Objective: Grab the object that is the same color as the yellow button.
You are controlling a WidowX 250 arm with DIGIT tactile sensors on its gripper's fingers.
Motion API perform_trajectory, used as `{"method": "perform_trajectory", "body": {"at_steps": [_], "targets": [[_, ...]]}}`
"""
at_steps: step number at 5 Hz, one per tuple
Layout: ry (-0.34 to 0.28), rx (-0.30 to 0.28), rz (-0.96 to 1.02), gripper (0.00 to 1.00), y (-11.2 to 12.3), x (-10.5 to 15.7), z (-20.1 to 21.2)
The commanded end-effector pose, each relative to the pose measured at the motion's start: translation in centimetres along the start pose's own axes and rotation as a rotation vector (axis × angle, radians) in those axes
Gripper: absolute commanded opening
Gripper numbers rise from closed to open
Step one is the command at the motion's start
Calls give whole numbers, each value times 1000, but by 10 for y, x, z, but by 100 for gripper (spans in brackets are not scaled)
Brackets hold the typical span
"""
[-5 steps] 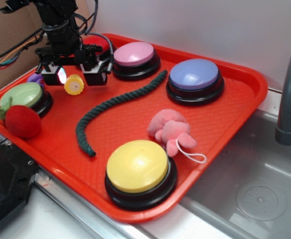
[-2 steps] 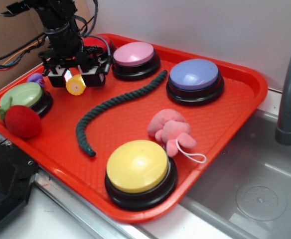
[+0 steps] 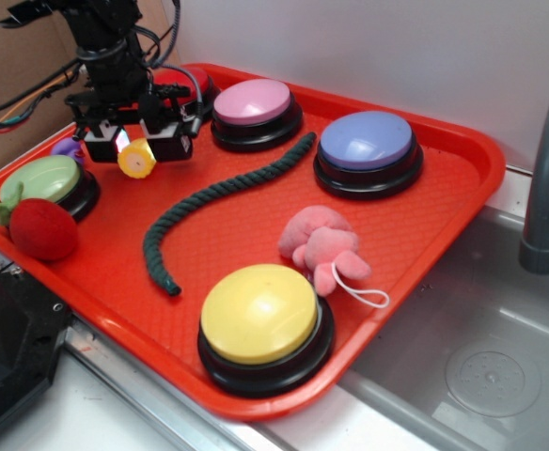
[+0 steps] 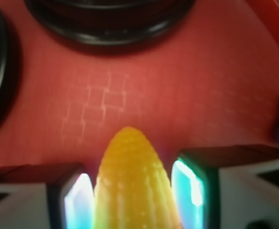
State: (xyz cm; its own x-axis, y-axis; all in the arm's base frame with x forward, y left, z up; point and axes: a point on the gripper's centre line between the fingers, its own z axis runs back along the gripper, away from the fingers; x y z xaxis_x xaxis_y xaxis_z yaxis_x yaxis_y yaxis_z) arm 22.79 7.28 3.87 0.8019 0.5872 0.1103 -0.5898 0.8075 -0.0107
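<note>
one small yellow ridged corn toy (image 3: 136, 159) sits clamped between the black gripper's (image 3: 135, 143) two fingers at the far left of an orange tray (image 3: 444, 216) — the wrist view shows the corn (image 4: 132, 183) pressed on both sides by the glowing pads (image 4: 79, 200), its tip pointing out over the tray floor. its pale, orange-ringed end faces the exterior camera. the large yellow button (image 3: 260, 315) sits well apart, at the tray's near edge — beside a pink plush (image 3: 321, 246) and a green rope (image 3: 220, 193).
</note>
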Motion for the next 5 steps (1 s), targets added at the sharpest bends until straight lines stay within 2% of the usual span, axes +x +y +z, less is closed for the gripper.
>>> {"method": "perform_trajectory", "body": {"at_steps": [1,3,4,5], "targets": [[-78,-74,-43,0,-14,12,81],[-80,-149,-199,0,-26,-22,150],[-54,-151,-246,0,-29,-27,155],[-134,-137,-386,0,-34,-27,155]]}}
